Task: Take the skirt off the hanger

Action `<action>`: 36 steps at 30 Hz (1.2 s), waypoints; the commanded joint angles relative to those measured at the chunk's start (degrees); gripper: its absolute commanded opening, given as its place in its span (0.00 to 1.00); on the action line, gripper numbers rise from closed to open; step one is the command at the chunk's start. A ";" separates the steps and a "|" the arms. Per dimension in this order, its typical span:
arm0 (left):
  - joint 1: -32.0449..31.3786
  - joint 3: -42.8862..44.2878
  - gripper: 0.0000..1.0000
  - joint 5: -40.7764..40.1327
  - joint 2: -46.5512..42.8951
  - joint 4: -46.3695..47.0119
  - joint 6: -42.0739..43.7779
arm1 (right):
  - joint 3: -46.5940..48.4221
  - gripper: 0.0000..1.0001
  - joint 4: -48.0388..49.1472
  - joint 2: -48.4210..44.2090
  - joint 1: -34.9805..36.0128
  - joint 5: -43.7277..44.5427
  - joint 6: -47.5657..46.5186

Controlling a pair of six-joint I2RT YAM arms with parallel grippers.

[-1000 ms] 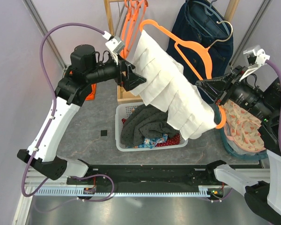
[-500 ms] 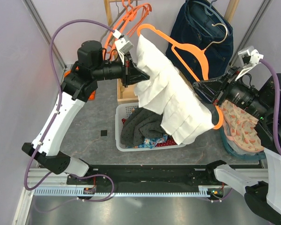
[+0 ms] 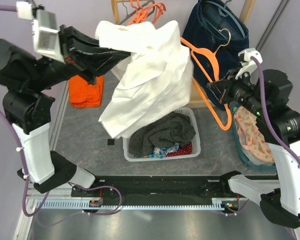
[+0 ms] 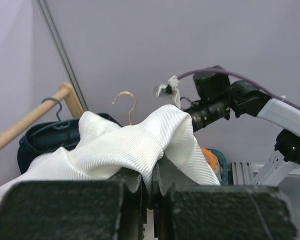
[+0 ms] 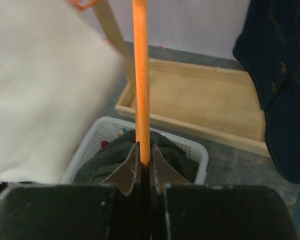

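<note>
The white skirt (image 3: 150, 75) hangs bunched high over the laundry basket (image 3: 196, 137) on the grey counter (image 3: 85, 135). Its upper folds are pinched in the left claw (image 4: 150, 172), clamped onto the fabric. At its right edge, the orange hanger (image 5: 141, 75) is gripped tight by the right claw (image 5: 144, 160).

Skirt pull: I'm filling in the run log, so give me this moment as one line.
left gripper: shut on skirt | right gripper: shut on hanger | skirt: held high over basket | hanger: mostly bare
</note>
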 commanded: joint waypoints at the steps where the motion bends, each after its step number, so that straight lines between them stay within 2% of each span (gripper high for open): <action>1: -0.04 0.56 0.02 -0.15 -0.67 2.53 -1.28 | -0.75 0.00 -2.87 1.89 -0.27 12.02 -2.47; 5: -0.13 -5.85 0.02 1.87 -2.17 2.26 -2.16 | 0.04 0.00 -2.52 2.33 -0.27 11.85 -2.29; 11: -1.53 -15.17 0.02 -0.41 -3.75 0.95 1.26 | 2.85 0.00 -2.53 4.17 -0.26 13.25 -2.82; 14: -3.55 -18.43 0.02 -2.87 -4.28 -0.19 4.07 | 3.38 0.00 -1.47 4.53 -0.18 13.87 -2.73; 18: -6.46 -24.92 0.02 -6.74 -6.39 -3.53 12.59 | 4.79 0.00 -0.77 5.23 -0.26 14.23 -2.47; 20: -8.21 -31.07 0.02 -8.76 -8.05 -6.16 15.84 | 5.58 0.00 -0.77 5.58 -0.18 14.75 -2.47; 21: -9.17 -33.53 0.02 -9.72 -8.76 -7.13 20.38 | 5.84 0.00 -0.77 5.84 -0.26 15.02 -2.47; 24: -12.69 -47.12 0.02 -15.61 -11.74 -9.51 28.75 | 6.90 0.00 -0.42 6.28 -0.18 15.19 -2.29; 29: -16.74 -64.02 0.02 -29.14 -16.05 -9.95 41.76 | 8.04 0.00 0.29 7.42 -0.18 15.19 -1.85; 32: -18.67 -73.52 0.02 -31.43 -18.95 -11.27 44.41 | 9.27 0.00 0.11 9.00 -0.18 14.06 -1.77; 36: -24.03 -86.95 0.02 -43.35 -20.63 -8.13 46.62 | 10.94 0.00 0.37 10.94 -0.18 12.83 -0.89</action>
